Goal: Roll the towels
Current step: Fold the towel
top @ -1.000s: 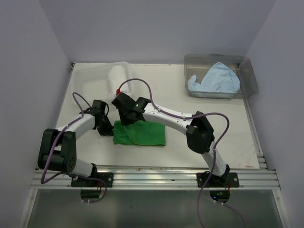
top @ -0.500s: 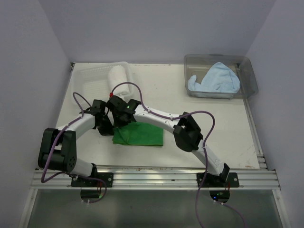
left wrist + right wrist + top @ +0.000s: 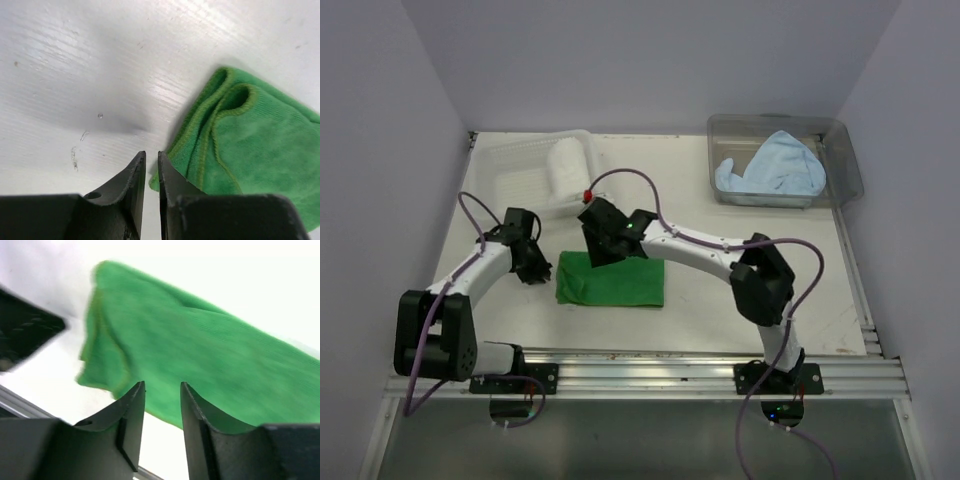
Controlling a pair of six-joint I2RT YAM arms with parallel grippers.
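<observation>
The green towel point(image 3: 612, 281) lies folded flat by the table's point(image 3: 720, 300) near edge; your left tool point(image 3: 151, 157), barely parted, and right tool point(image 3: 162, 387), wider, grip nothing; rolling looks due, so pinch one short end; the blue towel point(image 3: 772, 165) waits at the far right corner.

pale lilac walls point(image 3: 650, 60) three sides; white table point(image 3: 820, 270); aluminium rail point(image 3: 650, 372) front

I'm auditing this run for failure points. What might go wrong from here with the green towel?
1. The green towel lies folded with a loose doubled edge at its left end; rolling may let the layers slip apart.
2. The left tool, barely open, sits over bare table beside that edge, so closing there may miss the cloth.
3. The right tool hovers open above the towel near the left one; they might bump.
</observation>
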